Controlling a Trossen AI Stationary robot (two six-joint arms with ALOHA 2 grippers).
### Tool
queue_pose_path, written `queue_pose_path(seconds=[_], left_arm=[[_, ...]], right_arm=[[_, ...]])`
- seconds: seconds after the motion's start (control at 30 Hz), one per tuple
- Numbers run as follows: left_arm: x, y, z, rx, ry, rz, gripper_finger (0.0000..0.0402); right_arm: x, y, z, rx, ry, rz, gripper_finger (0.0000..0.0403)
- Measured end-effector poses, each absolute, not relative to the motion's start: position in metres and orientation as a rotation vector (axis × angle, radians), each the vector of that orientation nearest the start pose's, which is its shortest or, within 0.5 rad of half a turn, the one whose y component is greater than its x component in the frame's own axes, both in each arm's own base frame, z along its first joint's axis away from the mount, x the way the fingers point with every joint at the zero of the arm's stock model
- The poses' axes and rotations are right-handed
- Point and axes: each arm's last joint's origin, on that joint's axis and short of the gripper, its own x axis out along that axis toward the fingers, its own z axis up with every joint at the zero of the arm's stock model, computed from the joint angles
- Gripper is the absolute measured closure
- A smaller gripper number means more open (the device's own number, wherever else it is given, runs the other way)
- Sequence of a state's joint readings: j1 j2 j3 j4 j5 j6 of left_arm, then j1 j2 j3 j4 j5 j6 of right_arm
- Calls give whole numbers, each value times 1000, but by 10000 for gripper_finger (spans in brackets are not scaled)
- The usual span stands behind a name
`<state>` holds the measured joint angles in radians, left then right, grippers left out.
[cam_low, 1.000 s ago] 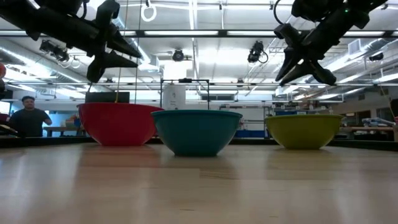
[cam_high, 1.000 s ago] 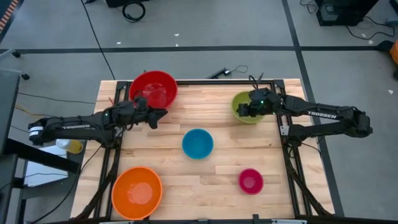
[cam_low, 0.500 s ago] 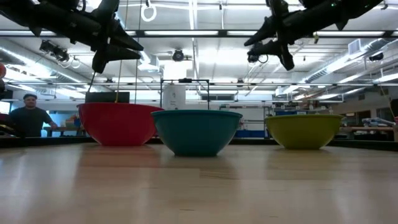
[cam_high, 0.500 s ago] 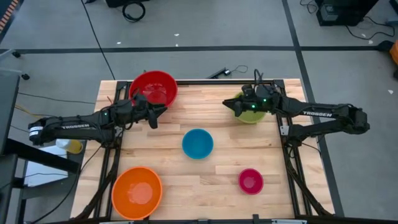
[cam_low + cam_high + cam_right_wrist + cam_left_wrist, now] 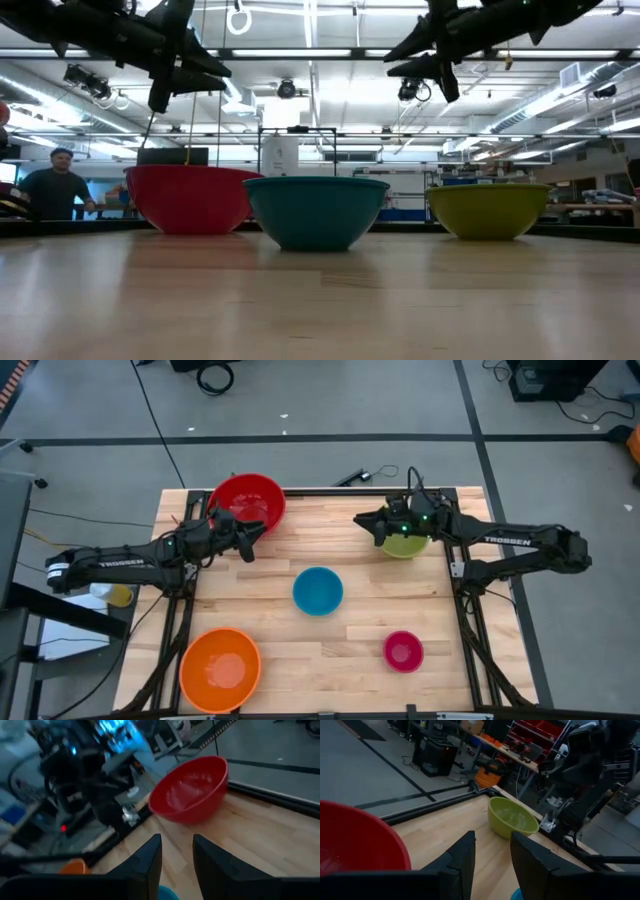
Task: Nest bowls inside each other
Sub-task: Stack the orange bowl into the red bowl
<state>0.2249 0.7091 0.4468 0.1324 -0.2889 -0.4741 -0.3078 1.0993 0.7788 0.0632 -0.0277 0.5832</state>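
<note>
Green bowl (image 5: 403,541) beneath right tool (image 5: 362,519), red bowl (image 5: 247,502) beside left tool (image 5: 252,542)

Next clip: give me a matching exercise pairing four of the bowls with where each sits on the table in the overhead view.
Column 1:
1. red bowl
2. olive green bowl
3. orange bowl
4. blue bowl

Column 2:
A. near the table's middle
B. far edge, right side, under the right arm's end effector
C. near-left corner
D. far-left corner, by the left arm's end effector

Pairs: 1-D, 2-B, 3-C, 4-A
</note>
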Motion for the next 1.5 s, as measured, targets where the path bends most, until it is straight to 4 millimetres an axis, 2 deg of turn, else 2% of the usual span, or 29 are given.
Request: queue_pose_path(seconds=[0.23,0.4,0.6,0.87,1.0,1.17,1.37,1.5], left_arm=[[170,44,253,-470,42,453,275],[171,42,253,-471,52,406,275],[172,36,252,-463,86,308,275],[173,26,249,-421,145,232,229],[173,24,249,-416,148,218,207],[174,23,249,-415,156,158,200],[177,28,248,-416,159,91,200],[182,33,251,-398,168,102,200]], right_arm=[[244,-66,317,548,230,-363,286],[243,-61,326,620,277,-428,286],[234,-44,308,641,493,-567,286],[245,-9,308,724,412,-575,286],[255,8,298,749,427,-581,286],[270,25,286,783,441,-543,286],[277,28,290,749,497,-569,287],[275,19,297,697,530,-623,288]])
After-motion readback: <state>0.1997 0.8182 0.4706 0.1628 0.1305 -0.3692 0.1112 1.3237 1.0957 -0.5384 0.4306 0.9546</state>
